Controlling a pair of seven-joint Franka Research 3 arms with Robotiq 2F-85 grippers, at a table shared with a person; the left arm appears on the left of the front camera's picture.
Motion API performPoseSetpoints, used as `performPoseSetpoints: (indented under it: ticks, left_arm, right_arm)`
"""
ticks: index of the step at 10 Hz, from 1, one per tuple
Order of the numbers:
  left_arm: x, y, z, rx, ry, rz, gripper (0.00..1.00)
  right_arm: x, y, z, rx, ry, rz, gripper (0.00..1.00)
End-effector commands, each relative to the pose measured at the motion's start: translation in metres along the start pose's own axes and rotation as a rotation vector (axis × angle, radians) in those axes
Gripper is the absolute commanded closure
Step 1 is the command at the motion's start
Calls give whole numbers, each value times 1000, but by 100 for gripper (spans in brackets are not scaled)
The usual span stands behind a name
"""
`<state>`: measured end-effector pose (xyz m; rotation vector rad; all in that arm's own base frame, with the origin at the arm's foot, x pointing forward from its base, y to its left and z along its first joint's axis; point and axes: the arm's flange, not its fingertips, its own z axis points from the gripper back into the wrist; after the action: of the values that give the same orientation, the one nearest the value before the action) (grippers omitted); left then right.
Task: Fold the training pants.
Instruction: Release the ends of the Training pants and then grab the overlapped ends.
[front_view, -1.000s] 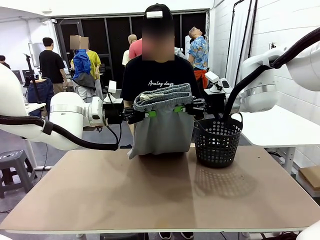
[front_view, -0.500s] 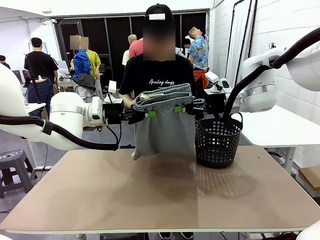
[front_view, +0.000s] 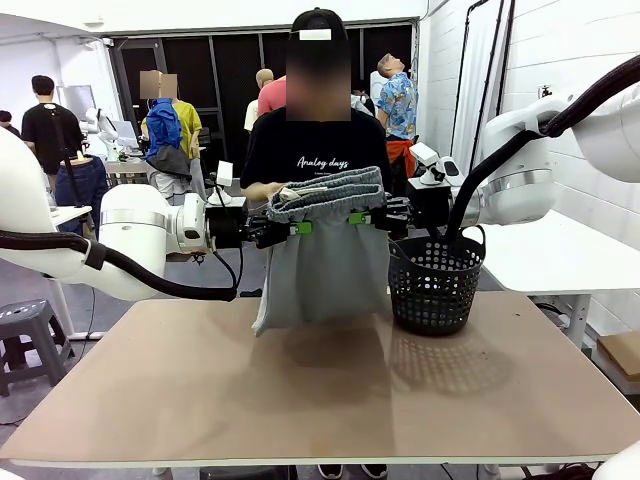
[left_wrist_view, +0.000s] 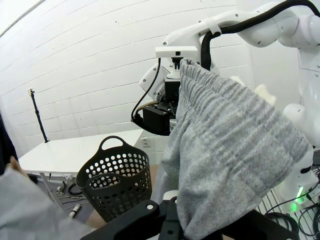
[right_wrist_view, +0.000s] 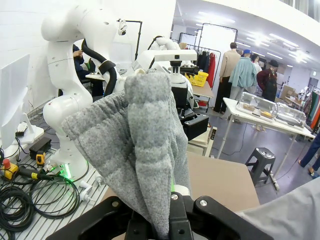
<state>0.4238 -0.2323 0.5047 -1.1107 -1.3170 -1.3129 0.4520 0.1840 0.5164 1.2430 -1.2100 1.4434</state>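
Front view: training pants (front_view: 325, 270) hang from left end effector (front_view: 298, 228), right end effector (front_view: 356, 217).

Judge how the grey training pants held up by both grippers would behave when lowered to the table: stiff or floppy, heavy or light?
Probably floppy: the training pants hang limp below the left gripper and right gripper. Likely light: two small pinches at the waistband carry them. They may crumple on the table unless laid down slowly.
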Motion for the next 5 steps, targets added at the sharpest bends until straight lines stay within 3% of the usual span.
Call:
performPoseSetpoints:
  ticks: [1,5]
  left_arm:
    - [2,-1,0,-1,-3,-3,100]
    - [2,-1,0,-1,-3,-3,100]
  right_arm:
    - [0,2,-1,3,-4,6,100]
    - [0,2,-1,3,-4,6,100]
